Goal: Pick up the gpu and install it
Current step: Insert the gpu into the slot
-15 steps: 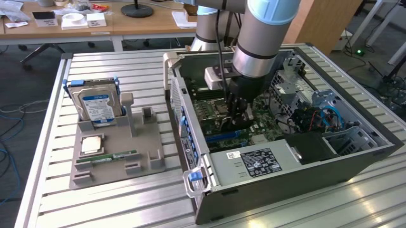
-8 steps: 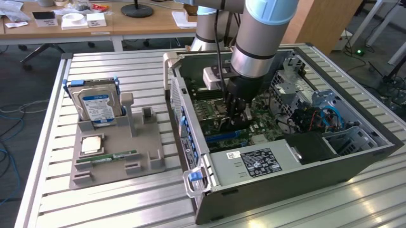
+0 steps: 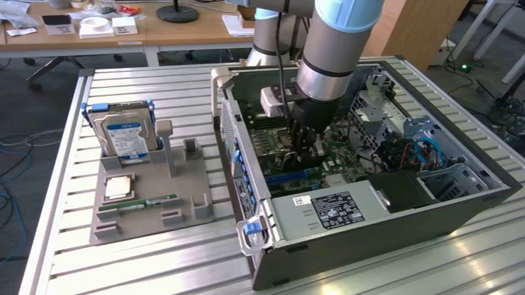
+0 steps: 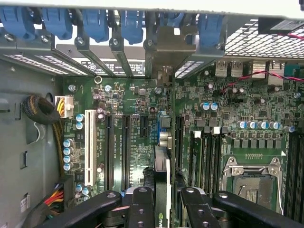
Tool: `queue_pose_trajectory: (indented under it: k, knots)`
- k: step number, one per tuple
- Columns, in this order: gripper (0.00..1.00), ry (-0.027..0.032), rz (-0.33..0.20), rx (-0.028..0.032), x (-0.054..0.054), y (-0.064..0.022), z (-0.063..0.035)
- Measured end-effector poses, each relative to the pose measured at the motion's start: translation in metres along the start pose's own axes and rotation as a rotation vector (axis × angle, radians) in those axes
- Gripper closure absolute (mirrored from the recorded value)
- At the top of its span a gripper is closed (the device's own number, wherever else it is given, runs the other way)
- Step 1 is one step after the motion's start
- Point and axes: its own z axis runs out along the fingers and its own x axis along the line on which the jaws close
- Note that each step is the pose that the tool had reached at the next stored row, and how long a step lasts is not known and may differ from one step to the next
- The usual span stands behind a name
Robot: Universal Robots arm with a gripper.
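1. Exterior view: the arm (image 3: pixel 332 55) comes down steeply into the open computer case (image 3: pixel 369 239). Its wrist is nearly vertical, and the pincer (image 3: pixel 304 157) points straight down at the motherboard (image 3: pixel 340 161), low inside the case.
2. Its dark fingers stand close together; what they hold is too dark to make out from here.
3. Well apart from the pincer, toward the exterior view's right, run blue cables (image 3: pixel 426 153). Nearer the camera than the pincer lies the labelled power supply (image 3: pixel 328 210).
4. Well apart from the pincer, toward the exterior view's left and outside the case, a grey fixture (image 3: pixel 156 181) rests on the slatted table (image 3: pixel 164 86). It carries an upright hard drive (image 3: pixel 125 134) and a RAM stick (image 3: pixel 139 203) lying flat.
5. Wrist view: the pincer (image 4: pixel 167 202) pinches the gpu (image 4: pixel 161 178), which is seen edge-on between the two black fingers (image 4: pixel 142 209) pressing it from either side.
6. The gpu runs straight ahead of the pincer over the motherboard. Its silvery bracket (image 4: pixel 168 45), at the far end, stands against the case's rear slot openings, by a row of blue latches (image 4: pixel 95 21).
7. On one side of the gpu lie black slots and a white slot (image 4: pixel 89 142). On the other side are the RAM slots (image 4: pixel 204 156) and the CPU socket (image 4: pixel 251 178).
8. Whether the gpu's lower edge sits in a slot cannot be told.
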Motion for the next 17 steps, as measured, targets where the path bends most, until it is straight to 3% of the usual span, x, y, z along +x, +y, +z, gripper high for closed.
queue_pose_trajectory:
  k: [17]
  knots:
    - [0.74, 0.0007, 0.0, 0.0, 0.0003, 0.0017, 0.0068]
